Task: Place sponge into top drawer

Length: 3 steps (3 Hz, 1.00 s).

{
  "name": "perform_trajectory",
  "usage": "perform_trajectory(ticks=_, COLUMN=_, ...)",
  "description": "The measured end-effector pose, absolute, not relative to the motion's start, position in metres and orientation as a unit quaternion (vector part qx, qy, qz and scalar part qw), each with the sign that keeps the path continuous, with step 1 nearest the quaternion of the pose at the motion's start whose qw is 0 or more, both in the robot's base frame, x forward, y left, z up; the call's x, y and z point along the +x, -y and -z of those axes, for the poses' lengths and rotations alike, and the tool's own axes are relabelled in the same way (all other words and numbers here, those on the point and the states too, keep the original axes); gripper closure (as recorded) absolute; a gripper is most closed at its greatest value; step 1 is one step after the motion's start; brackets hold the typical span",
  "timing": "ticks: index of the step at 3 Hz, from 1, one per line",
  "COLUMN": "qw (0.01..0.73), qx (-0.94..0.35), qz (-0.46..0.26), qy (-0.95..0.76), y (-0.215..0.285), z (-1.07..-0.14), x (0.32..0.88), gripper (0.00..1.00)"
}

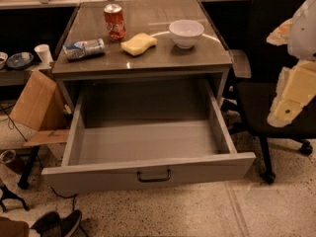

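The pale yellow sponge (138, 44) lies on the cabinet top between a red soda can (114, 21) and a white bowl (186, 32). The top drawer (148, 173) is pulled fully out below the top, and its grey inside shows nothing in it. Its dark bar handle (154, 176) sits at the centre of the front panel. My gripper (292, 94) hangs at the right edge of the view, higher than the cabinet top and off to its right, well apart from the sponge. Nothing shows in it.
A blue-and-silver can (84, 48) lies at the left of the cabinet top (148, 63). A black office chair (276, 83) stands right of the drawer, behind my gripper. A cardboard box (37, 102) leans at the left. A paper cup (43, 54) and shoes (54, 223) are nearby.
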State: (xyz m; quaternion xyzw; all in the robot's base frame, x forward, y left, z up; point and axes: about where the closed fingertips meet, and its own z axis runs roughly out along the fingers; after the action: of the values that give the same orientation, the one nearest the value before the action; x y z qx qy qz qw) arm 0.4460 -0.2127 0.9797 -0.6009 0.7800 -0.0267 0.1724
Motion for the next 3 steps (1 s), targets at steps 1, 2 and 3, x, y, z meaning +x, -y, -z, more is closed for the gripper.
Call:
perform_trajectory(ticks=1, qw=0.198, qx=-0.589, qz=0.013, qy=-0.783, y=0.193, z=-0.977, x=0.474, gripper=0.00)
perform_trajectory(ticks=2, qw=0.219, qx=-0.579, qz=0.001, qy=-0.785, y=0.173, z=-0.973, x=0.500, gripper=0.00)
perform_trajectory(ticks=3, qw=0.244, qx=-0.565, qz=-0.006, qy=-0.788, y=0.141, z=-0.976, x=0.538, gripper=0.00)
